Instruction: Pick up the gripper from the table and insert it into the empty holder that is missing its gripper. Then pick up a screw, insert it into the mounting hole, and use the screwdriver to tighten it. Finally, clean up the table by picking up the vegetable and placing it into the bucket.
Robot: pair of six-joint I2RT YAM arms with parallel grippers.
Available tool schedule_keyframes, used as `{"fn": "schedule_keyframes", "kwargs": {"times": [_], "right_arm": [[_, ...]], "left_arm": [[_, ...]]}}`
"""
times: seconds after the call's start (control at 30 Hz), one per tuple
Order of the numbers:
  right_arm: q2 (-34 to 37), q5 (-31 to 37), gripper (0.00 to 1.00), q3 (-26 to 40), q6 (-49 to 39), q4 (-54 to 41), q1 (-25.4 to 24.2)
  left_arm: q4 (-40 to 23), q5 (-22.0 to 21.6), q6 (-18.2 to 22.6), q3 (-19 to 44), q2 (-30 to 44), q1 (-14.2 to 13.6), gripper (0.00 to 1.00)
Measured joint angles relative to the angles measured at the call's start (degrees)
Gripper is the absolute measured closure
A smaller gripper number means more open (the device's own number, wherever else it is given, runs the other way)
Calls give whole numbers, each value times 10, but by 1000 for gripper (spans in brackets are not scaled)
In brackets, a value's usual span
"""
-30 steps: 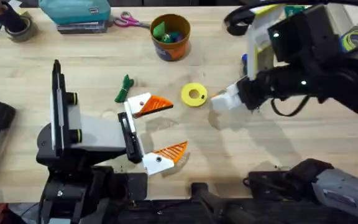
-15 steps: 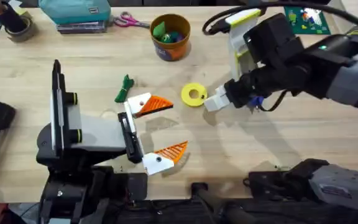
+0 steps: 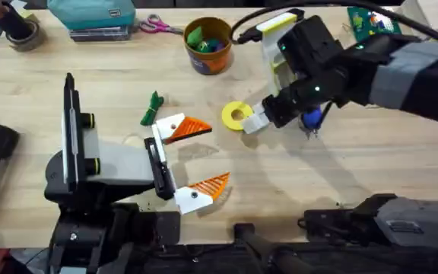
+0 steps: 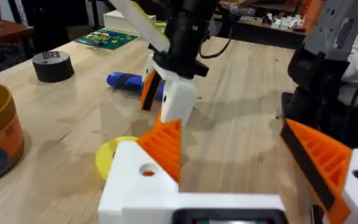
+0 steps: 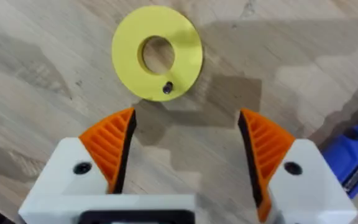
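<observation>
Nearest, on the base side of the yellow disc (image 5: 126,59): left gripper (image 3: 215,152), fingers spread wide, holding nothing. Carries an orange gripper (image 3: 196,125) wedge on each holder (image 3: 171,126), so step 1 looks done. Can't tell which wedge is the new one, or whether its mounting hole has a screw yet.

Directly above the disc: right gripper (image 5: 188,134), fingers apart, empty. Seems lined up for the 1 small dark screw (image 5: 167,88) lying on the disc by its centre hole. Screw pickup not yet made; insertion and tightening presumably left.

Just beyond the disc, under the right arm: screwdriver (image 3: 312,118), flat on the table, ungripped.

Left of the disc, apart from it: vegetable (image 3: 152,109), lying on the table.

Farthest past the disc: bucket (image 3: 208,59), upright, w/ green and blue bits inside. Cleanup not done.
</observation>
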Motion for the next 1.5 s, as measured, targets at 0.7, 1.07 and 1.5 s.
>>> {"fn": "schedule_keyframes", "kwargs": {"times": [0.7, 1.07, 1.5], "right_arm": [[76, 2, 243, 53, 0, 10, 15], [84, 2, 359, 53, 11, 10, 27], [84, 2, 451, 54, 17, 10, 29]], "left_arm": [[0, 0, 0, 0, 0, 0, 15], [0, 0, 0, 0, 0, 0, 15], [0, 0, 0, 0, 0, 0, 15]]}}
